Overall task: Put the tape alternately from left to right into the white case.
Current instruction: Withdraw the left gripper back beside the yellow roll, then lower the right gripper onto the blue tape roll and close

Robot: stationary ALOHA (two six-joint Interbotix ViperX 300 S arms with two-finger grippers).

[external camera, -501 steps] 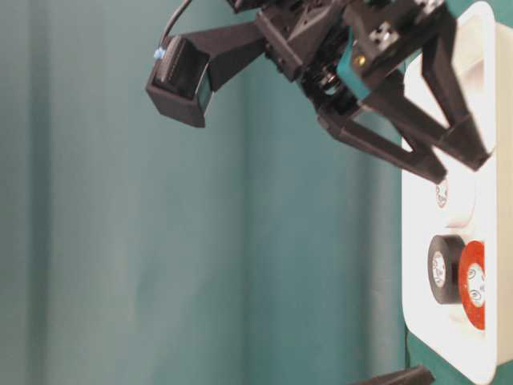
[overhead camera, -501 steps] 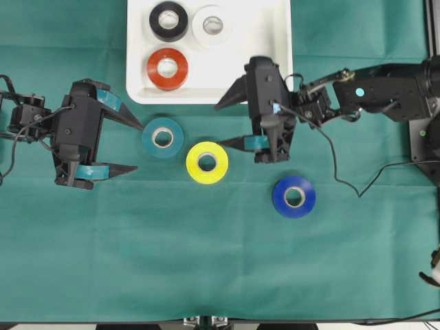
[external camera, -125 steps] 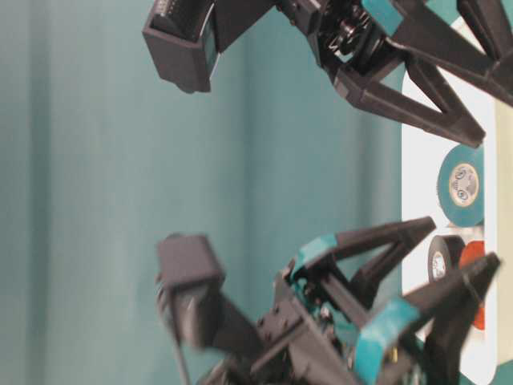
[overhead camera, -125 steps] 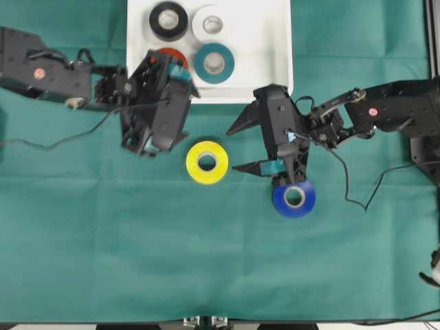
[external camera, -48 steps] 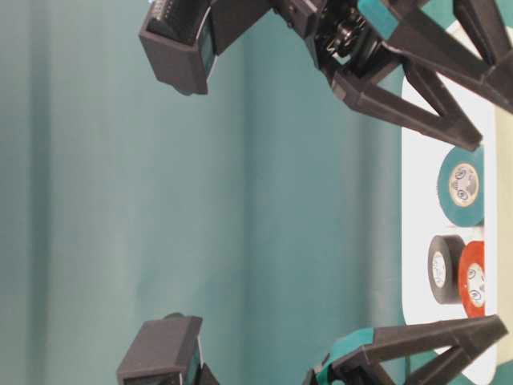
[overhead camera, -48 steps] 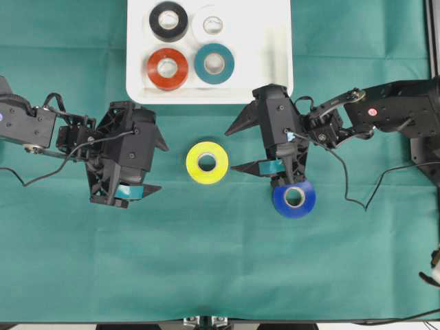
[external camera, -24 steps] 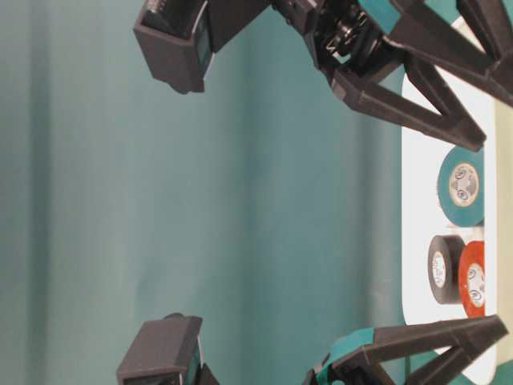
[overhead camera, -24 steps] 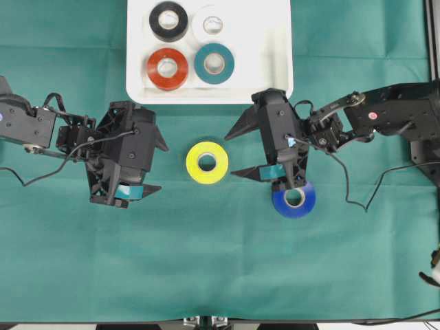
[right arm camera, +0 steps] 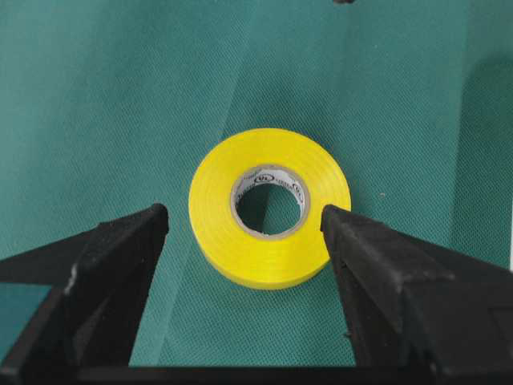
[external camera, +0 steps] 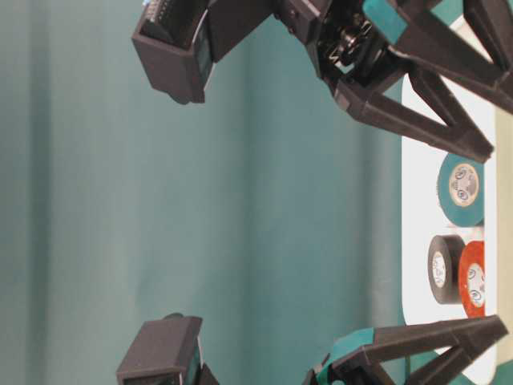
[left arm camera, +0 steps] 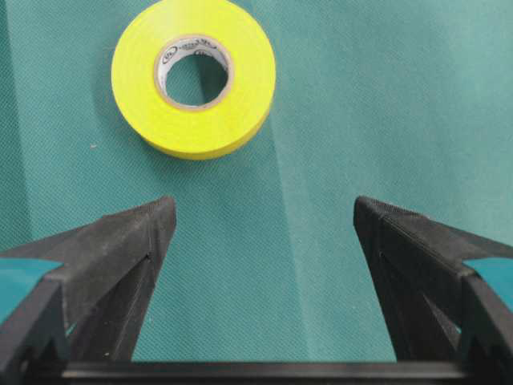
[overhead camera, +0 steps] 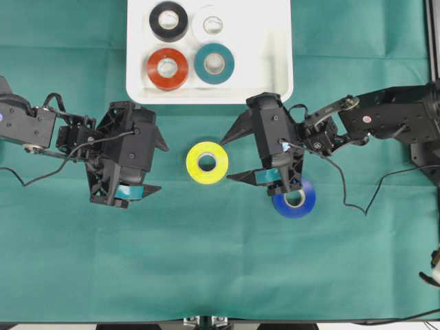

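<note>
Tape was the matter at hand, and most of it already sat in the white case (overhead camera: 275,62) at the far edge of the desk (overhead camera: 220,261), which was covered in green cloth. Four rolls lay flat in the case's left part: black (overhead camera: 168,20) and white (overhead camera: 212,25) behind, red (overhead camera: 167,68) and teal (overhead camera: 214,63) in front. Two rolls lay flat on the cloth in front of the case. The yellow roll (overhead camera: 207,162) was between the two arms, and the blue roll (overhead camera: 295,199) lay to its right, partly under the right arm's wrist. The right tool (overhead camera: 232,155) was spread wide, empty, its fingers either side of the yellow roll without touching it. The left tool (overhead camera: 158,167) was also spread wide and empty, aimed toward the yellow roll but apart from it.
</note>
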